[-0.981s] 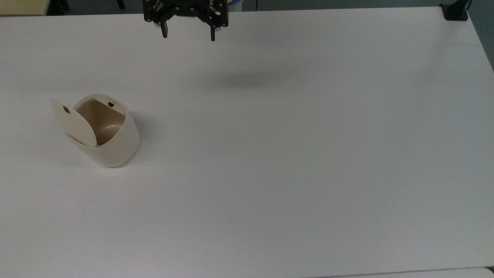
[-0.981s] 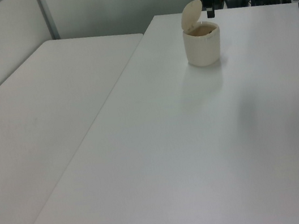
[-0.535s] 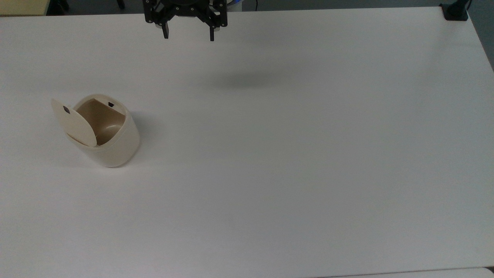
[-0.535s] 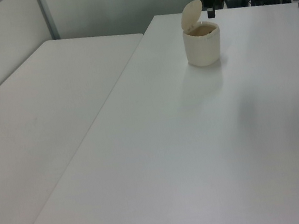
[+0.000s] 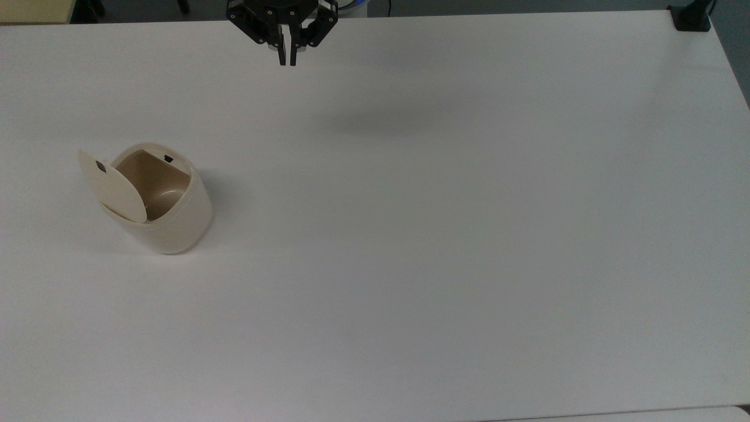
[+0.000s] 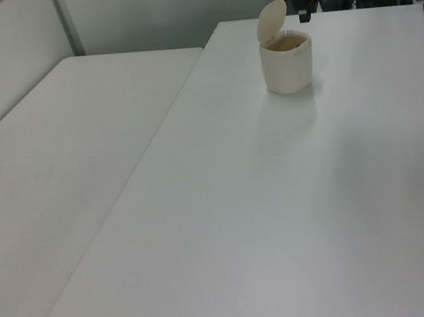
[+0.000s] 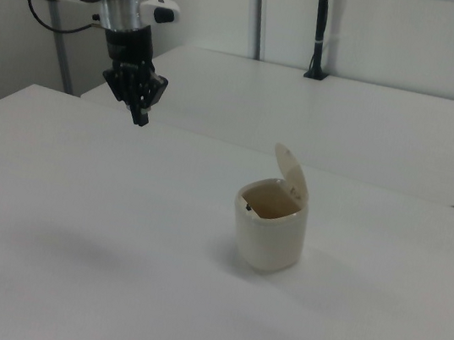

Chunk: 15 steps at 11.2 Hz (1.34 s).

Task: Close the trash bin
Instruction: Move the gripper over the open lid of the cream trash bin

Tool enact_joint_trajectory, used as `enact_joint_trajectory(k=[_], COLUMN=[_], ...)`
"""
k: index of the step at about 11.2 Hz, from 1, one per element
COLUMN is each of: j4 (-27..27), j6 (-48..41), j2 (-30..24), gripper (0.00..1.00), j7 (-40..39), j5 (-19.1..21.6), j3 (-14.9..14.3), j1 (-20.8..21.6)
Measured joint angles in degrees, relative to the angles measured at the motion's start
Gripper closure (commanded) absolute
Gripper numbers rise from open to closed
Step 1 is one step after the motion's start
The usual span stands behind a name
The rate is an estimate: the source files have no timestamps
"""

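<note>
The bin (image 5: 161, 202) stands upright on the counter (image 5: 439, 234) toward the top view's left, its mouth open upward. Its lid (image 5: 112, 187) stands raised on the top view's left side of the rim, so it likely must swing toward the top view's right to close. The end effector (image 5: 288, 61) hangs clenched and empty, well apart, toward the top view's upper right of the bin.

A cream trash bin (image 7: 270, 228) is sitting on a white table (image 7: 113, 247), its lid (image 7: 291, 174) standing open. A black gripper (image 7: 141, 114), fingers pressed together, is hanging well apart above the table.
</note>
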Motion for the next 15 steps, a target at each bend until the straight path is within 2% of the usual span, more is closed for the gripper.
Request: enact_joint_trajectory(k=[4, 7, 10, 13, 15], j4=[0.55, 1.16, 1.32, 1.32, 1.37], j6=[0.00, 0.98, 6.58, 13.23, 20.77], j2=[0.00, 0.06, 0.66, 2.01, 3.25], gripper=[0.99, 0.98, 0.98, 0.98, 0.98], j7=[-0.03, -0.06, -0.06, 0.05, 0.58], j5=[0.00, 0.00, 0.00, 1.06, 1.96], j3=[-0.24, -0.47, -0.94, -4.93, -6.88], j1=[-0.66, -3.64, -7.76, -8.28, -8.95])
